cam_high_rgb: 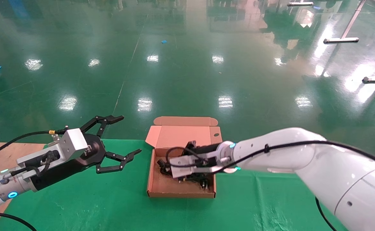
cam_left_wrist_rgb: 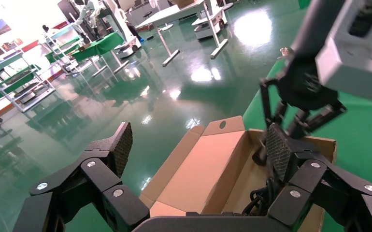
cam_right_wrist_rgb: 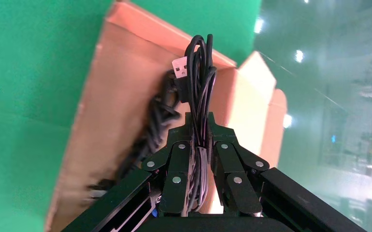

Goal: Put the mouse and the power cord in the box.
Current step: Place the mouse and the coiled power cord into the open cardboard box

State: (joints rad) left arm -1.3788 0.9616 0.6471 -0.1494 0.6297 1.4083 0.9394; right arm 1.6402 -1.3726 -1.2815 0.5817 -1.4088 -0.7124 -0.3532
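Your right gripper (cam_right_wrist_rgb: 199, 126) pinches, prob., the mouse's thin black cable (cam_right_wrist_rgb: 199, 72) over the brown cardboard box (cam_high_rgb: 161, 186), thick coiled power cord (cam_right_wrist_rgb: 157, 121) inside; left gripper (cam_high_rgb: 118, 141) wide open beside it.

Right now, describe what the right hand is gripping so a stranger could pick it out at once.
On the green table stands an open brown box, the open left hand beside it, the right hand over it. Clamped in the right hand is the mouse's thin cable, looped in a bundle with a silver USB plug, thinner than the power cord lying on the box floor.
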